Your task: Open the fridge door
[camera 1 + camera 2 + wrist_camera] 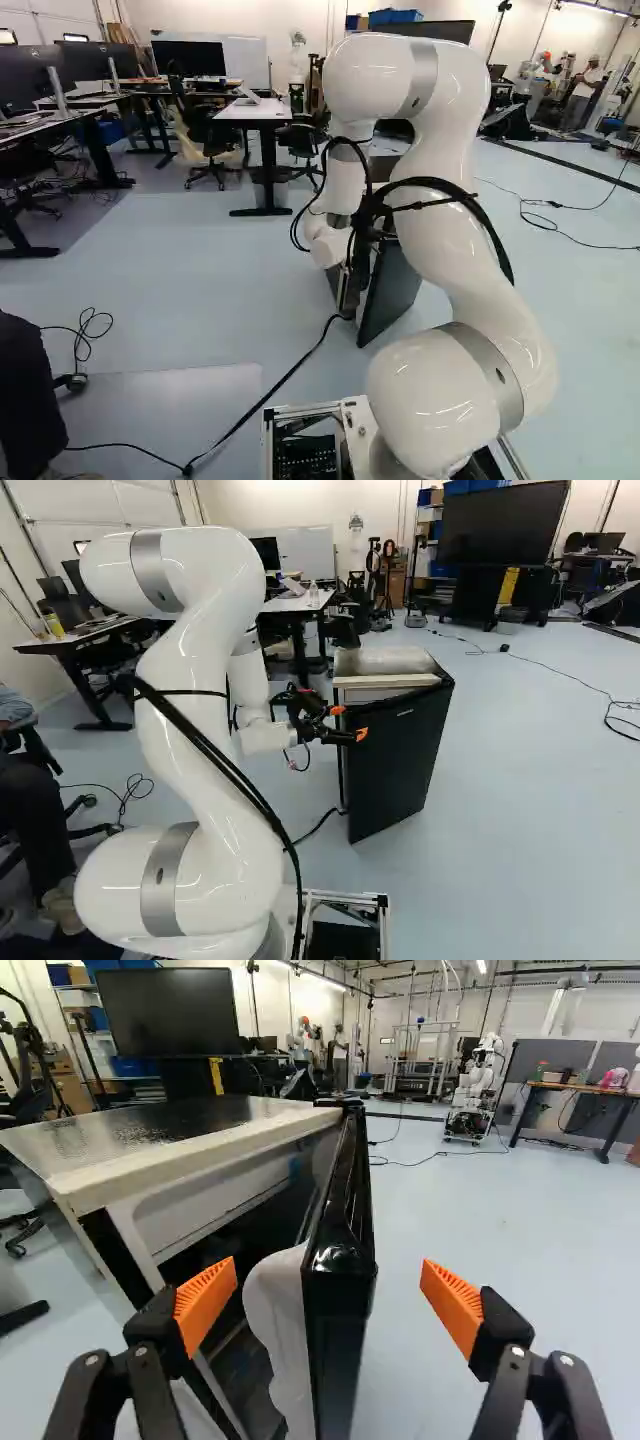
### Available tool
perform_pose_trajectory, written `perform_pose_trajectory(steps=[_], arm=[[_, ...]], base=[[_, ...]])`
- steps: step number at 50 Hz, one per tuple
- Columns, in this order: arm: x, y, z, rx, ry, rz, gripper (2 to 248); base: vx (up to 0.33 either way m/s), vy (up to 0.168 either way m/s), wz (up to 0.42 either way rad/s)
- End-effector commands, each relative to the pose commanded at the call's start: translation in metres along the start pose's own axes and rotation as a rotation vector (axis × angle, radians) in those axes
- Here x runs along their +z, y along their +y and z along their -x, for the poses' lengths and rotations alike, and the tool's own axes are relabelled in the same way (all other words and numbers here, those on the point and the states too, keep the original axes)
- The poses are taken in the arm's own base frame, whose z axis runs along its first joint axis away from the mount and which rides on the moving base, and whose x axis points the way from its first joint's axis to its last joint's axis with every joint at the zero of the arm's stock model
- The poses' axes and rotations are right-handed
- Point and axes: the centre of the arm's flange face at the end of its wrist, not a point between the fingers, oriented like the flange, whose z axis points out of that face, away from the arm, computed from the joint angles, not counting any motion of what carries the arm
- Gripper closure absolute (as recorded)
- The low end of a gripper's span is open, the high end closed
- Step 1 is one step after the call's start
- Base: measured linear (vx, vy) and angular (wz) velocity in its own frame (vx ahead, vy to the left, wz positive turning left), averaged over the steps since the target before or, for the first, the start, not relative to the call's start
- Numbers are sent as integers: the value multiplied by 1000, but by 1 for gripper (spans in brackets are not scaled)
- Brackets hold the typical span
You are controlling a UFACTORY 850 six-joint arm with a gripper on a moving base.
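1. The small black fridge with a pale-edged top point(385, 660) is standing on the smooth pale-blue floor point(520, 820), ahead of the white jointed arm point(200, 700).
2. Its glossy black rectangular door point(400, 760) is standing ajar, its moulded white inner liner point(280, 1330) showing.
3. The black two-fingered gripper point(350, 722) is holding nothing and spreading its fingers wide; in the wrist view, the door's edge is standing between the ribbed orange pads point(207, 1305), with gaps showing on both sides.
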Motion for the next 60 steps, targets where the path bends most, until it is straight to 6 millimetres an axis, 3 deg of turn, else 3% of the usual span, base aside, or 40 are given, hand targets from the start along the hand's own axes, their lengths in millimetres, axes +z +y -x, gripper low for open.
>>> perform_pose_trajectory(steps=[33,60], arm=[[-25,68,-2,-54,-31,104,3],[-28,80,-5,-52,-1,176,3]], base=[[0,0,0],[0,0,0]])
